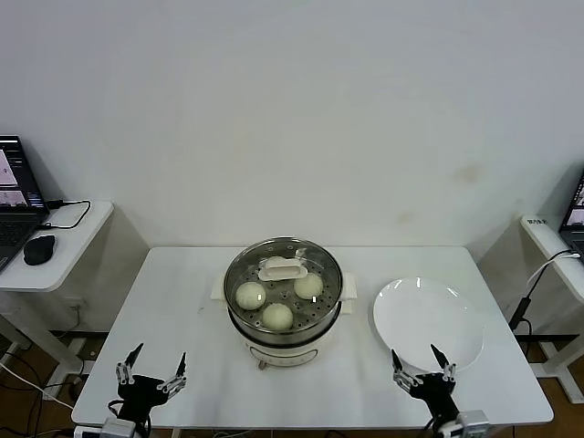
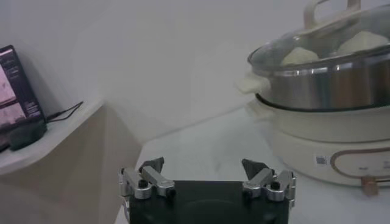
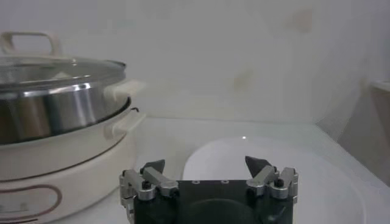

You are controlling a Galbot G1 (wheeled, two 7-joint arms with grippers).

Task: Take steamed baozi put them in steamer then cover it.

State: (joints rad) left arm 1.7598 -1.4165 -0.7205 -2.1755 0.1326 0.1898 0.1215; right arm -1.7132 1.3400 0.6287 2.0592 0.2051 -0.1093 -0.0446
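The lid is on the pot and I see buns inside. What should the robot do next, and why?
Probably nothing more than keep both arms parked. The glass lid already sits on the steamer, three buns show through it with perhaps a fourth hidden under the handle, and the plate is bare. The left gripper and right gripper are open, holding nothing, near the table's front edge.

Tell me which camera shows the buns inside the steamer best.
The head view: it looks down through the cover at three baozi. The left wrist view shows only two bun tops under the glass; the right wrist view shows none clearly.
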